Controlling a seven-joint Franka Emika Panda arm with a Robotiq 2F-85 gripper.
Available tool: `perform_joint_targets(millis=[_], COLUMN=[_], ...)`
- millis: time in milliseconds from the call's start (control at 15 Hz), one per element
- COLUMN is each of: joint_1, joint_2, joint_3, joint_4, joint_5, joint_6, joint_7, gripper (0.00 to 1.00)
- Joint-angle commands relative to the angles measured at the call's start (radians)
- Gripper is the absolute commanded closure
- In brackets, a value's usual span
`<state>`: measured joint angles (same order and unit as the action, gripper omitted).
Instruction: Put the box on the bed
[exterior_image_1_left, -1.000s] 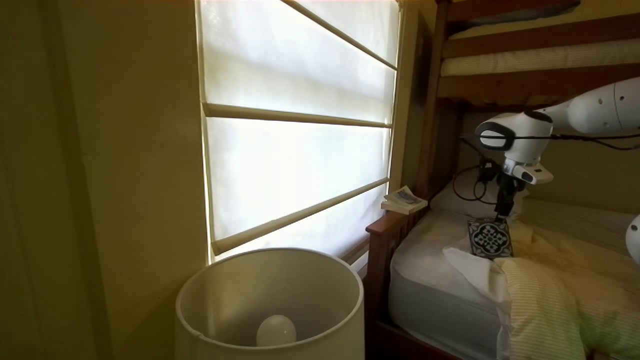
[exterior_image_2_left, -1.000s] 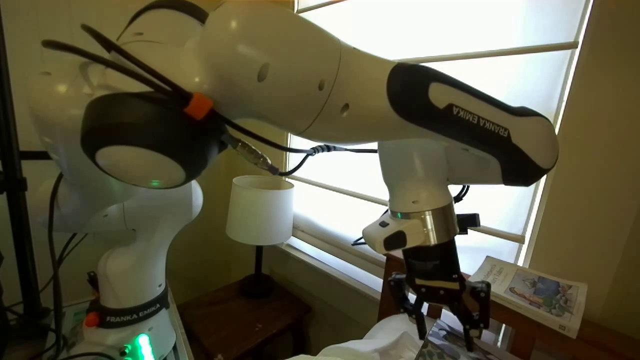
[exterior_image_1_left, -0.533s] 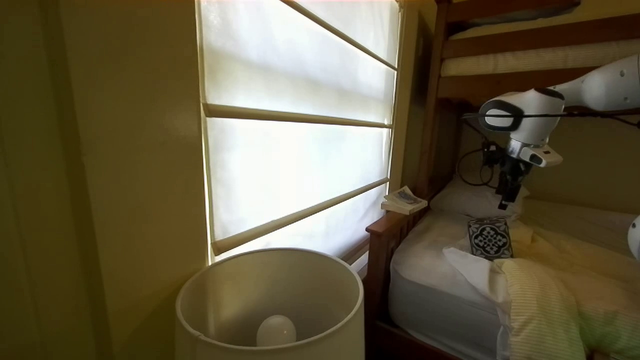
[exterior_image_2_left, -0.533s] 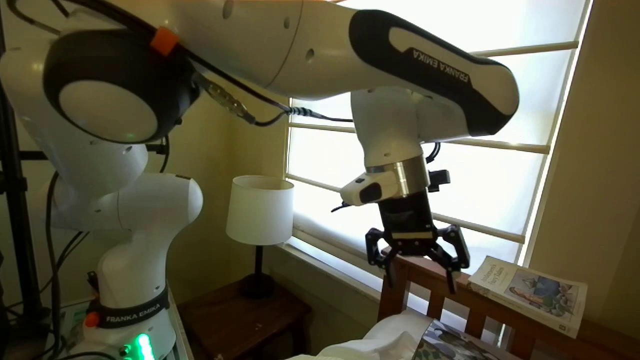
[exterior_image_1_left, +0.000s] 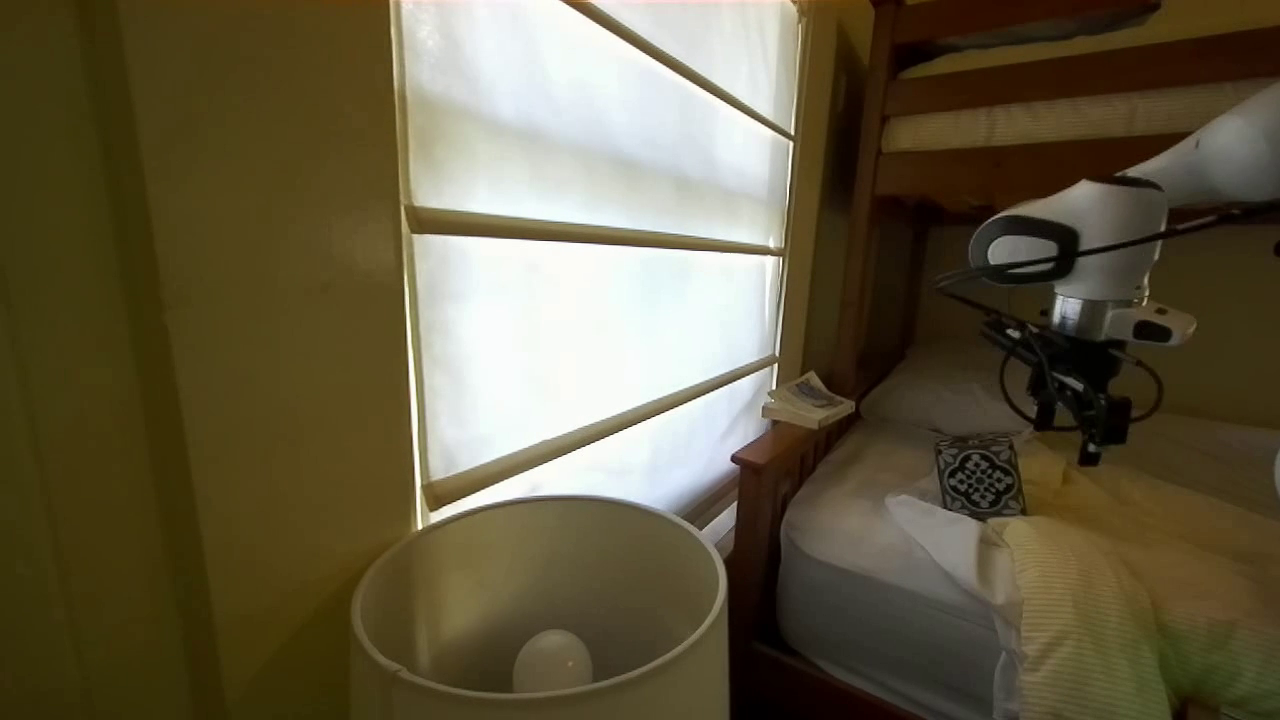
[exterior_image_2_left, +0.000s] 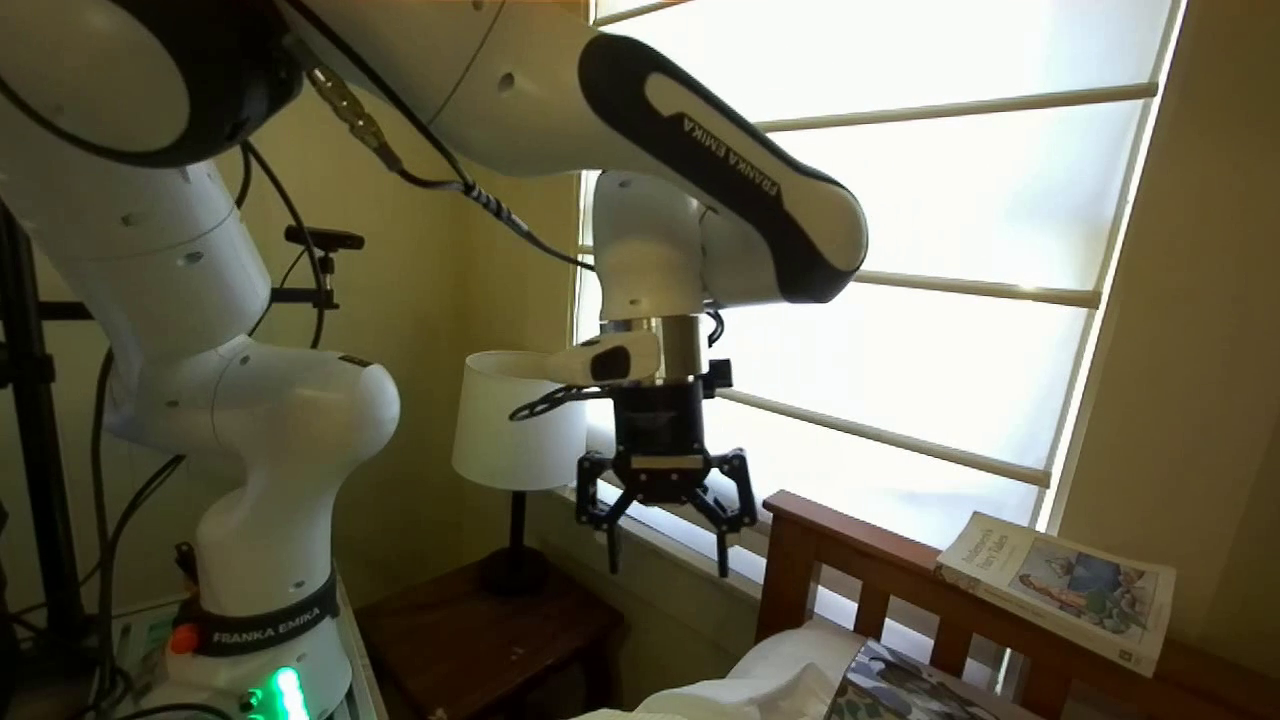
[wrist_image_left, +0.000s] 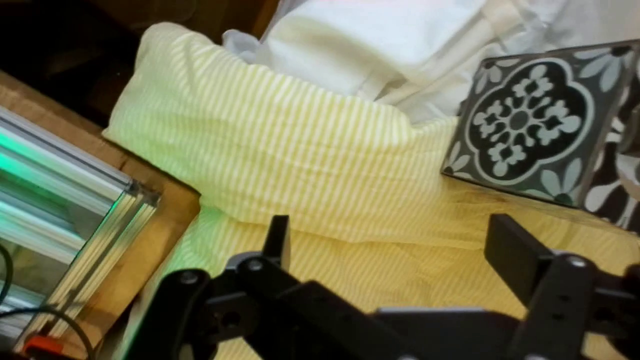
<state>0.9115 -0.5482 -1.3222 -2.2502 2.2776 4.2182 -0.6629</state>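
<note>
Bright blinds (exterior_image_1_left: 600, 340) light the room, and a bunk bed (exterior_image_1_left: 870, 590) stands close by. On its lower bunk sits the box (exterior_image_1_left: 980, 478), near the pillow (exterior_image_1_left: 930, 390), with rumpled bedding (exterior_image_1_left: 1090, 610) beside it.

The gripper (exterior_image_2_left: 668, 560) hangs over the bed with nothing in it, its two fingers (wrist_image_left: 276, 240) spread wide and pointing down. Only one arm (exterior_image_2_left: 530, 110) works here, so what counts is where the box lies from it. In the wrist view the box is up and to the right, outside the gap, touching neither finger. In both exterior views it shows lower than the gripper and off to one side.

Its patterned face looks almost square, so I can't pick out a long way. In the wrist view that face sits crooked to the fingers, and another patterned side runs off the right edge. I'd say the box is where it should be; going straight up looks safe, but a swing toward it could knock it over.
</note>
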Motion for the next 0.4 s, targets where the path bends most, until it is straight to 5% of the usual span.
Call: perform_joint_targets(millis=[0, 200, 333], joint_1=[-0.101, -0.123, -0.149], joint_2=[0.025, 0.046, 0.075], joint_3=[0.109, 0.178, 0.166], joint_4=[-0.133, -0.194, -0.161], joint_5=[0.023, 0.047, 0.071], joint_6=[0.0, -0.001, -0.053], joint_7=[-0.125, -0.227, -0.219], gripper=[0.0, 0.0, 0.0])
